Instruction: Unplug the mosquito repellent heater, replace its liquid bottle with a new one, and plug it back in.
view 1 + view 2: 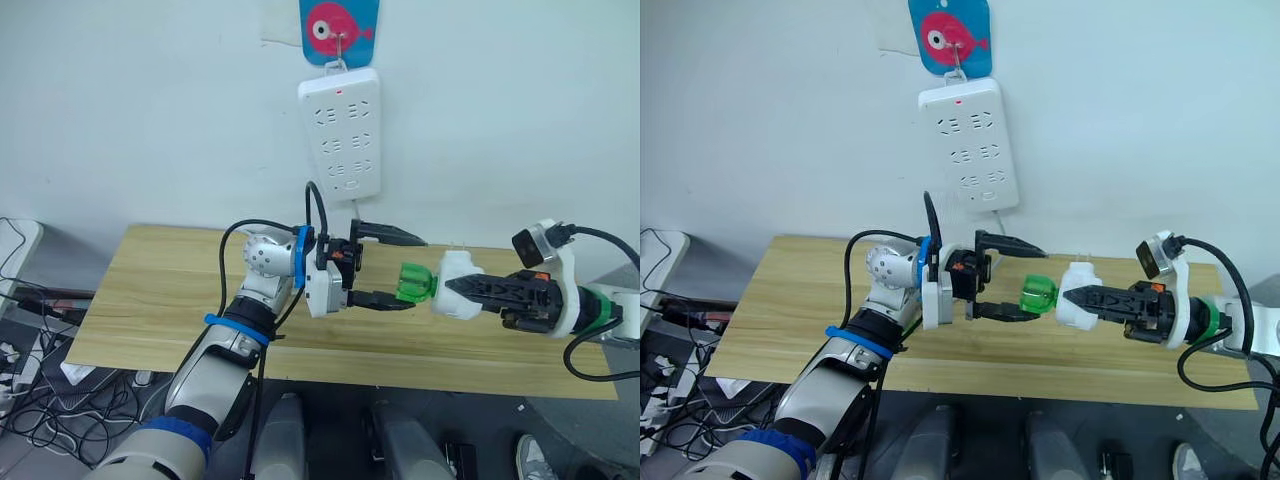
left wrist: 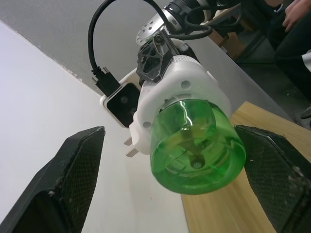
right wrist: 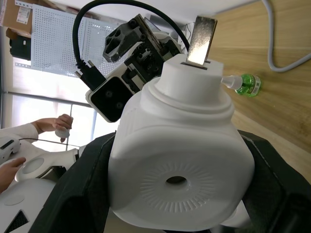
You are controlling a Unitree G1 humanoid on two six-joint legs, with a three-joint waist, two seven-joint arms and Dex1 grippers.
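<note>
- Above the wooden table (image 1: pixel 150 300), the right claw (image 1: pixel 462 287) is clenched around the mosquito repellent heater (image 1: pixel 455 285), holding it in the air with its bottle end turned toward the left claw (image 1: pixel 405 268)
- the liquid bottle (image 1: pixel 415 283), translucent green, sits in the heater's socket with its base pointing at the left claw
- the left claw is released, its two black fingers (image 2: pixel 73 179) spread wide on either side of the bottle without touching it
- in the right wrist view, a metal prong (image 3: pixel 200 41) stands up from the heater's back
- the new one (image 3: pixel 245 84), green with a white cap, stands upright on the table, well apart from both claws
- on the wall behind the table hangs a white power strip (image 1: pixel 340 133), its sockets bare, under a blue tag with a pink fish (image 1: pixel 338 28)
</note>
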